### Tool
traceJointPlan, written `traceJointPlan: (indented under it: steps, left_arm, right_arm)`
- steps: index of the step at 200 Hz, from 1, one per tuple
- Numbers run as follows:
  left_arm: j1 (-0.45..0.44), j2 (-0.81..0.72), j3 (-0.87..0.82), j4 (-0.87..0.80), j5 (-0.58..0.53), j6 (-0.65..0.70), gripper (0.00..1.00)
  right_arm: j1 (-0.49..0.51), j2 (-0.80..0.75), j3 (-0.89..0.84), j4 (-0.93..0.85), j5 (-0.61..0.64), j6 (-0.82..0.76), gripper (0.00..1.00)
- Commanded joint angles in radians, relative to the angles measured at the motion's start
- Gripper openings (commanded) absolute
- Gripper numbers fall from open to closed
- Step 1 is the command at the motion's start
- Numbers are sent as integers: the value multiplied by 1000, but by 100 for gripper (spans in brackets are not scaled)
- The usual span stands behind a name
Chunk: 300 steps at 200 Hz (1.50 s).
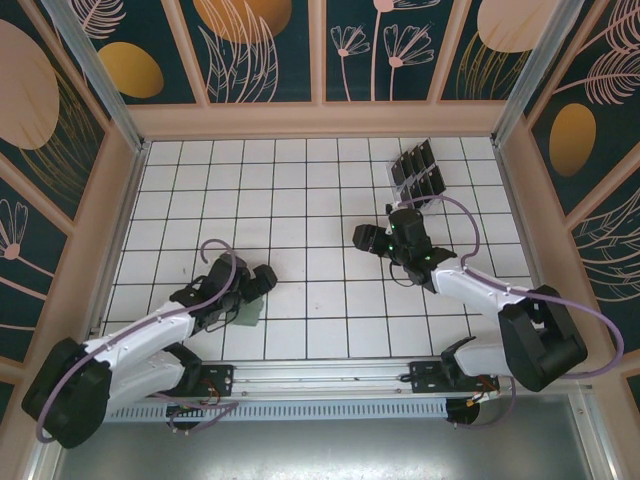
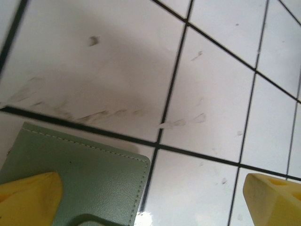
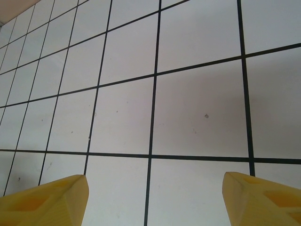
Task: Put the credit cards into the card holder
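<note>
white tiled table, teal floral walls; left gripper spread wide over sage-green stitched card holder; right gripper spread wide too

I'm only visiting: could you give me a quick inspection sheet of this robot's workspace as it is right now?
Surface: white tiled table, black grid lines, faint scuffs.
Job's things: thin dark rectangular cards grouped far right; flat sage-green card holder near left.
Clutter: nothing seen.
Grippers: left gripper open, one finger over the holder; right gripper open above bare tiles.
Cables: purple-grey cables looped along both arms.
Surroundings: teal floral wall panels in wooden frames.
</note>
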Motion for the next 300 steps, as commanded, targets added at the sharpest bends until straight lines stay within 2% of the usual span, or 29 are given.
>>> traceJointPlan:
  steps: [1, 71, 114, 148, 185, 207, 227, 264, 300]
  left_arm:
    - [-33, 81, 25, 144, 16, -25, 99]
    - [-163, 436, 238, 412, -13, -65, 98]
    - [-174, 571, 444, 396, -6, -28, 99]
    - [-174, 551, 510, 309, -19, 36, 98]
    - [-171, 452, 448, 226, -81, 99, 99]
    - [-160, 391, 390, 207, -108, 122, 99]
    - [-123, 356, 348, 198, -117, 134, 99]
    - [-19, 327, 302, 199, -61, 155, 99]
    - [-7, 312, 292, 186, -57, 179, 99]
  right_arm:
    - [-2, -31, 22, -34, 33, 5, 75]
    - [2, -143, -57, -110, 86, 84, 75]
    - [4, -231, -92, -184, 124, 109, 75]
    - [6, -251, -90, -224, 145, 102, 75]
    - [18, -225, -81, -217, 127, 124, 74]
    - [96, -184, -86, -169, 114, 171, 74]
    - [170, -108, -80, -106, 99, 223, 72]
    - [310, 104, -1, -2, 68, 288, 70]
    - [395, 287, 97, 53, 31, 327, 60]
